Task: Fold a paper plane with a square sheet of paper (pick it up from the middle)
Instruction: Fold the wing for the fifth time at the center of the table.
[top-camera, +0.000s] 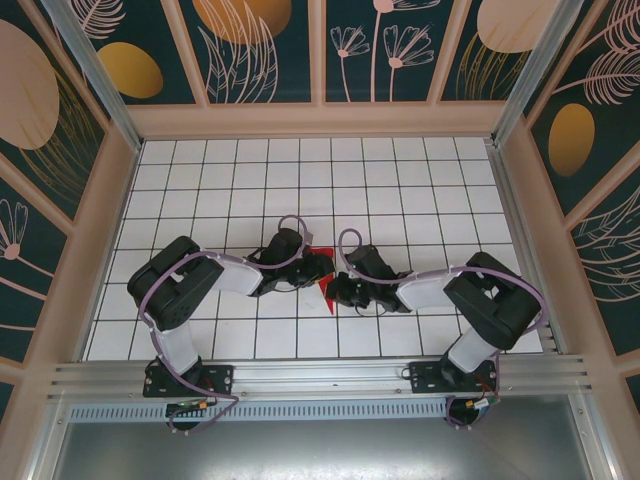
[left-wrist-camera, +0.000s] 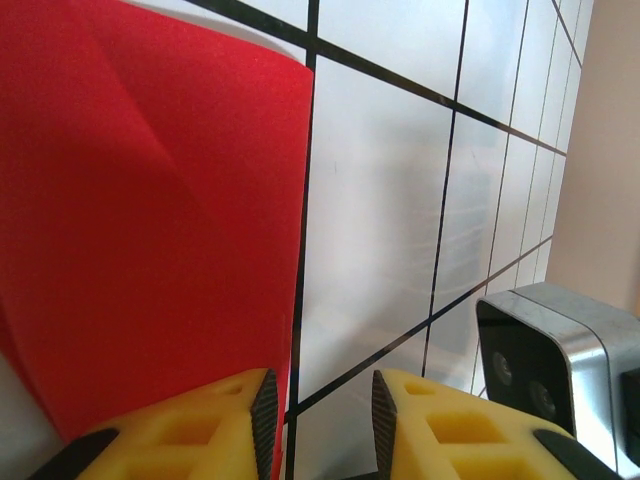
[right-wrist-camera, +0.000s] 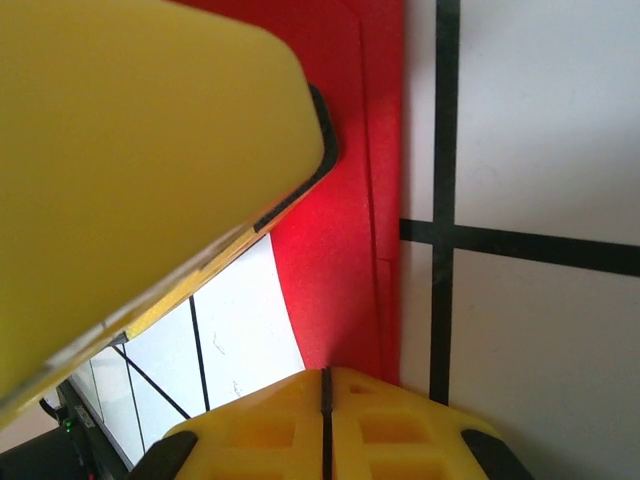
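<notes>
The right gripper (right-wrist-camera: 325, 385) is closed: its two yellow fingertips meet, with only a thin dark seam between them. The red sheet of paper (right-wrist-camera: 345, 280) comes down exactly to this seam, but I cannot tell if its edge is pinched there. A straight crease runs along the sheet, close to one edge. Over the sheet lies a large yellow finger (right-wrist-camera: 150, 150) with a black pad, very near the lens. The left gripper (left-wrist-camera: 320, 405) has its jaws a little apart. In the gap the white table (left-wrist-camera: 400, 250) and a black grid line are visible, and the edge of the sheet passes just beside one pad. In the top view both grippers meet near the middle of the table, and the sheet shows between them on the tiles, mostly covered by them.
</notes>
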